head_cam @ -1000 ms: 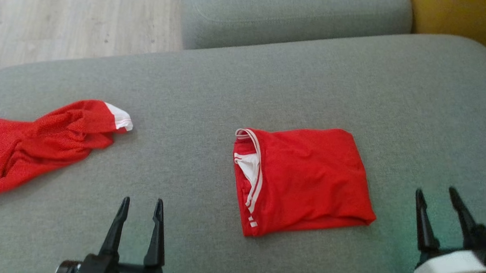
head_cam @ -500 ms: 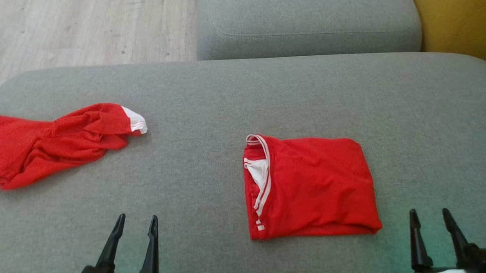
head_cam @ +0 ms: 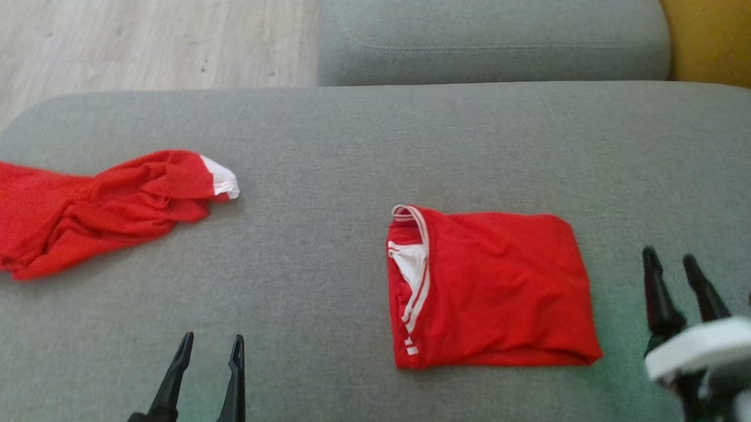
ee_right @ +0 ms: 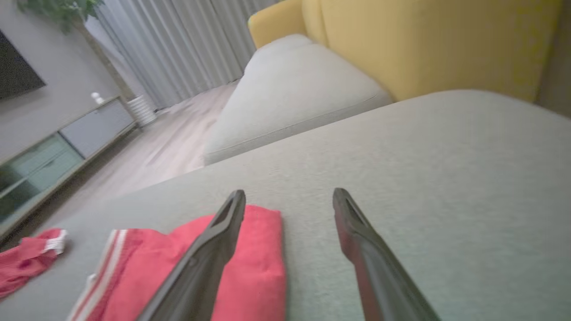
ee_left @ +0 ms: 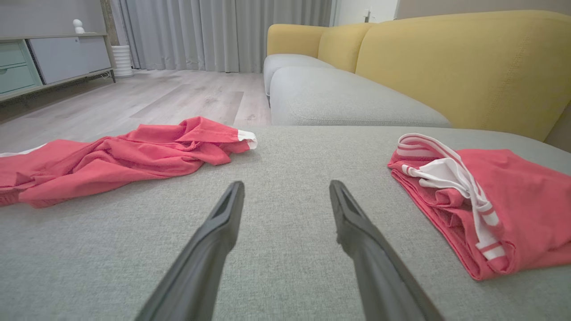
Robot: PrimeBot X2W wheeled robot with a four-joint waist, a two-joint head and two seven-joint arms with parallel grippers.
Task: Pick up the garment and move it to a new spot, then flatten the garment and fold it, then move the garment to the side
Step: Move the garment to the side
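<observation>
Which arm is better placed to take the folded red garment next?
Probably right: the right gripper hovers open just beside the folded red garment; the left gripper sits farther away.

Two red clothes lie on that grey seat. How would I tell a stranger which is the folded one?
Find the wide grey cushion. Right of its middle lies the folded garment. It is a neat rectangle with white stripes on its left edge; the other garment is a crumpled heap.
</observation>
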